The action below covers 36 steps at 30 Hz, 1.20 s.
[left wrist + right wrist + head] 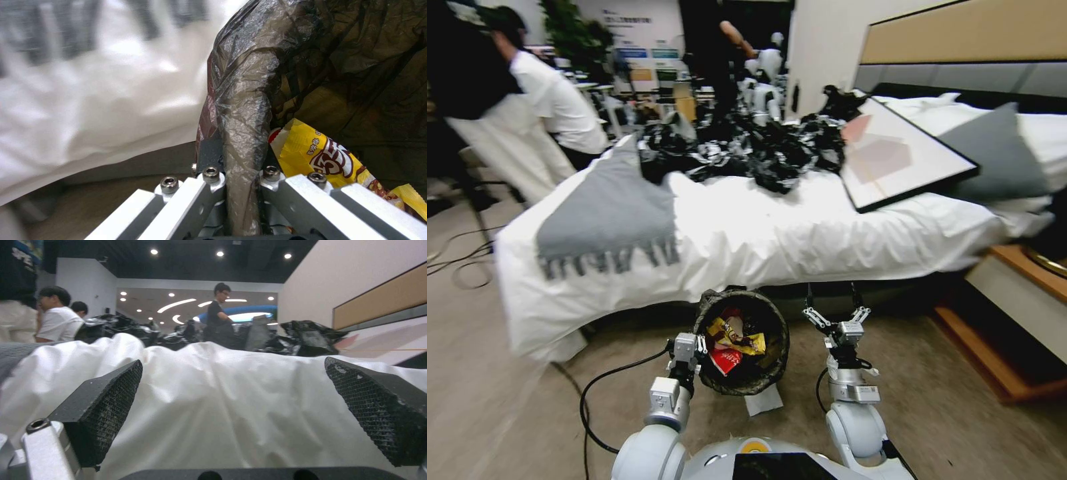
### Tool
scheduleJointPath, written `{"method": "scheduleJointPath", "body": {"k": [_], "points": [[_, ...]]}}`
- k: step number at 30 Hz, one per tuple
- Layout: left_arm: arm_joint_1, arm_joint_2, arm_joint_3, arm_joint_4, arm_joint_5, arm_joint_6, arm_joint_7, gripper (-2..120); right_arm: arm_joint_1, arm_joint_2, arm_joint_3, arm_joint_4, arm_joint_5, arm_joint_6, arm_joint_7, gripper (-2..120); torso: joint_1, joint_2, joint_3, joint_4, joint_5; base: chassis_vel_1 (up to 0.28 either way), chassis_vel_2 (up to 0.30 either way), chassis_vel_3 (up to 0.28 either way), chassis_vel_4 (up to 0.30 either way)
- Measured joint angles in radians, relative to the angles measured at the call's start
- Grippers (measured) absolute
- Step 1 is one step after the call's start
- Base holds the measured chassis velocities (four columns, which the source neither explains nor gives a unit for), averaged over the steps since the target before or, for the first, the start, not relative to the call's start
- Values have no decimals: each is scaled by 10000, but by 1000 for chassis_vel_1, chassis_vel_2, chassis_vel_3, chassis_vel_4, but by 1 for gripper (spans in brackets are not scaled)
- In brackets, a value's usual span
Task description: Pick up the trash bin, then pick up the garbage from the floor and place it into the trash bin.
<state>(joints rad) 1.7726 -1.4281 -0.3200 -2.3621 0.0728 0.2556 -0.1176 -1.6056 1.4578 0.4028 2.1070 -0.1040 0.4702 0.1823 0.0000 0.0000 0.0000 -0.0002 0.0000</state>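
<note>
1. The left tool point(694, 347) is clamped on the rim of the trash bin point(774, 373), held before the bed point(747, 240).
2. Yellow and red wrappers point(735, 341) are contained inside.
3. The right tool point(835, 313) is spread wide, empty.

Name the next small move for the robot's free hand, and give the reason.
Probably bring the right hand down toward the floor for more litter. It hangs open and empty in front of the bed, while the left hand is clamped on the bag-lined rim of the trash bin, which already holds yellow and red wrappers. A loose white scrap is in sight on the floor.
</note>
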Motion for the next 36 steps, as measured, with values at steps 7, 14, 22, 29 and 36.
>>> {"method": "scheduleJointPath", "body": {"k": [7,14,22,29,36], "points": [[1,6,-29,-15,8,-1,-8,0,-2,6,-27,-6,-6,-12,-22,100,0,0,0,3,1,131,146,131,137],[-18,-4,-30,9,16,-2,-10,0,-64,68,-153,-60,-135,-3,-36,100,0,0,0,0,0,119,123,120,125],[-28,-29,-45,43,16,-52,-27,0,-20,78,-160,-83,-152,-3,-57,100,1,0,0,6,0,127,118,123,129],[-60,-34,-37,48,2,-53,-34,0,-17,63,-121,-70,-150,-13,-82,100,0,0,0,-2,0,24,22,14,19],[-56,-30,-37,48,-1,-53,-38,0,-181,-143,-34,-13,-77,-236,-188,100,0,0,0,2,0,0,0,0,0]]}}
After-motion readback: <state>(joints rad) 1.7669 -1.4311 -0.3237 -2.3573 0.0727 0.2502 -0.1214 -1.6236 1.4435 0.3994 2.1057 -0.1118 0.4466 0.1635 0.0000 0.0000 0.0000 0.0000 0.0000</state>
